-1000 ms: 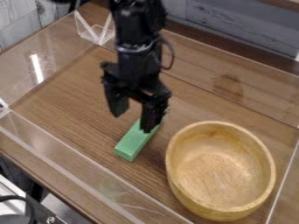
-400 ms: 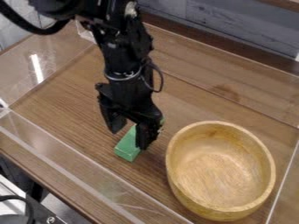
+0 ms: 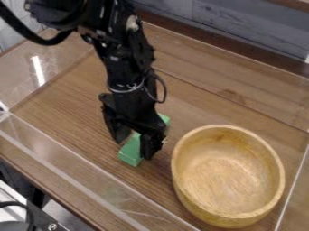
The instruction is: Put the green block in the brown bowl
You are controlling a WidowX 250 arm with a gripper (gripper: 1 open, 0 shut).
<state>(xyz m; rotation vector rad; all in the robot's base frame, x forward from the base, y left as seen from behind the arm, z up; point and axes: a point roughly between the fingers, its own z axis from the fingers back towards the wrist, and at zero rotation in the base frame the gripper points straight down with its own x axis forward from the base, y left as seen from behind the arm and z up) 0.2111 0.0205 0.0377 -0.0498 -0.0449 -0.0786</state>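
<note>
The green block (image 3: pixel 130 153) lies flat on the wooden table, just left of the brown bowl (image 3: pixel 227 173). My black gripper (image 3: pixel 135 143) points straight down over the block. Its jaws stand open, one finger on each side of the bar, low near the tabletop. The fingers hide the block's middle; its near end and a bit of its far end (image 3: pixel 162 118) show. Whether the fingers touch the block I cannot tell. The bowl is upright and holds nothing.
A clear plastic wall (image 3: pixel 72 158) runs along the table's front and left edges. The arm (image 3: pixel 115 45) rises toward the upper left. Grey panelling (image 3: pixel 241 23) stands behind the table.
The gripper has sunk from above the block down around it, still open. The arm's upper part leaned further left. The block and bowl stayed put.
</note>
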